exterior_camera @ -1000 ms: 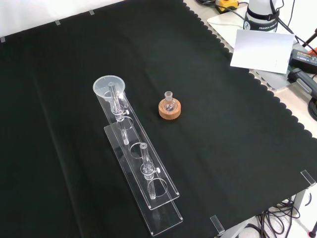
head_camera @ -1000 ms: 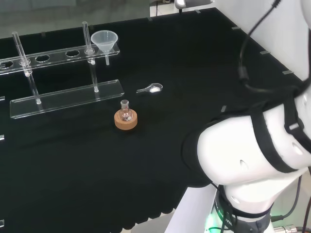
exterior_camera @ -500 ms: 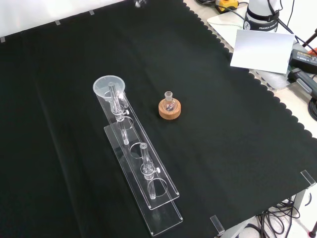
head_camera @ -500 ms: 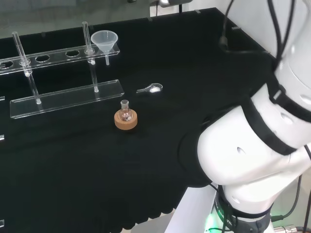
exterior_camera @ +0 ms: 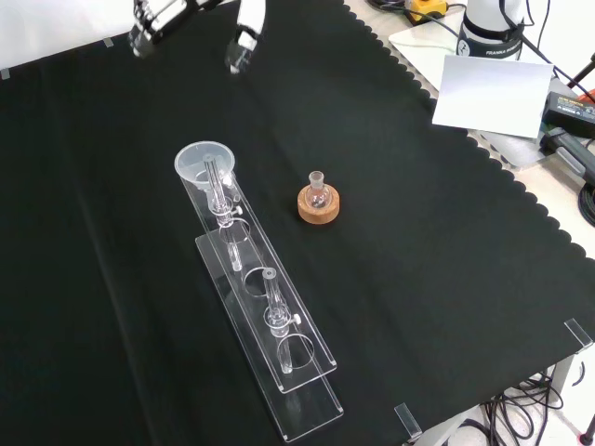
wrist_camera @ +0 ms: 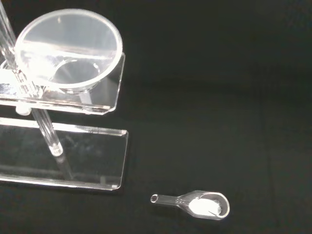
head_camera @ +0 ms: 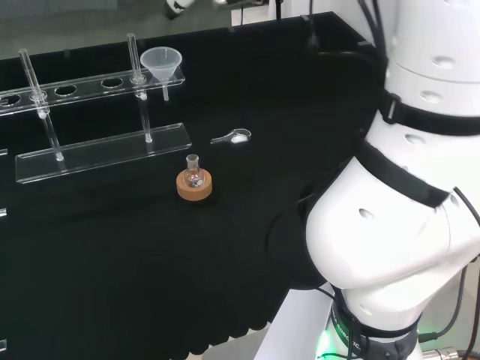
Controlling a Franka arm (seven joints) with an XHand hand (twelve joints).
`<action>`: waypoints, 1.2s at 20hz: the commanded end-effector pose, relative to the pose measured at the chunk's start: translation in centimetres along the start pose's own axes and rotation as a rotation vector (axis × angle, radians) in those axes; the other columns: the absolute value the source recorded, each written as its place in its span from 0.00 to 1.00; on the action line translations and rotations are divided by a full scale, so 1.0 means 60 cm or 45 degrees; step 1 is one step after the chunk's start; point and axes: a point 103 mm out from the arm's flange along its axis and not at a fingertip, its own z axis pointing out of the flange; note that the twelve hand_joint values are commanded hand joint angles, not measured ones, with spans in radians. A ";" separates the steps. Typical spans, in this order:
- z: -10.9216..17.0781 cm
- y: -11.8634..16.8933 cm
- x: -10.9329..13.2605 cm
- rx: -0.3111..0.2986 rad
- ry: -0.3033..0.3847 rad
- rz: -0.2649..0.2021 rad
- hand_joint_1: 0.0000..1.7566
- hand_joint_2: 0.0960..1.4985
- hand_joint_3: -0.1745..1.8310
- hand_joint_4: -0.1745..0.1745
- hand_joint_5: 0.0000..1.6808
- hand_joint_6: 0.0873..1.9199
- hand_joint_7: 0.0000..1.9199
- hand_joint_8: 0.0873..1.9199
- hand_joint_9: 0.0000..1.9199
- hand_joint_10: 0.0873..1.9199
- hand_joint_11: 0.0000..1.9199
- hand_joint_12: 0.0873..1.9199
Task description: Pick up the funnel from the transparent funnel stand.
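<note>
The funnel (exterior_camera: 204, 163) sits in the stand's (exterior_camera: 279, 348) end hole, ready for lifting, while the hand (exterior_camera: 244, 35), fingers apart, hangs above the cloth's far edge.

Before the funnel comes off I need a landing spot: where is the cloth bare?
Bare cloth lies right of the cork-ringed flask in the front view, out to the scalloped edge. It is crowded between the funnel stand, flask and small scoop.

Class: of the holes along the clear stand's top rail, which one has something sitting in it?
The end hole, where the funnel sits, at the stand's right end in the head view. The other holes are open.
</note>
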 end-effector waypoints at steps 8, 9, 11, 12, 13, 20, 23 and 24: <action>0.056 0.078 0.101 0.226 -0.163 0.003 0.30 0.47 0.19 0.51 0.01 0.00 0.00 0.09 0.00 0.42 0.08 0.81; 0.059 0.080 0.101 0.219 -0.166 0.007 0.31 0.47 0.19 0.50 0.01 0.00 0.00 0.10 0.00 0.42 0.09 0.81; 0.066 0.082 0.099 0.210 -0.160 0.010 0.32 0.46 0.19 0.49 0.01 0.00 0.00 0.10 0.00 0.44 0.10 0.81; 0.069 0.083 0.098 0.212 -0.156 0.009 0.32 0.46 0.19 0.48 0.01 0.00 0.00 0.10 0.01 0.44 0.11 0.81; 0.073 0.085 0.098 0.217 -0.158 0.008 0.33 0.46 0.20 0.48 0.01 0.00 0.00 0.11 0.01 0.44 0.12 0.80; 0.091 0.097 0.107 0.226 -0.164 -0.016 0.34 0.45 0.20 0.47 0.00 0.00 0.00 0.12 0.01 0.45 0.15 0.79; 0.100 0.105 0.112 0.228 -0.168 -0.025 0.35 0.45 0.20 0.51 0.00 0.00 0.00 0.12 0.02 0.46 0.15 0.78; 0.102 0.107 0.113 0.227 -0.171 -0.028 0.35 0.45 0.21 0.53 0.00 0.00 0.00 0.11 0.01 0.46 0.16 0.78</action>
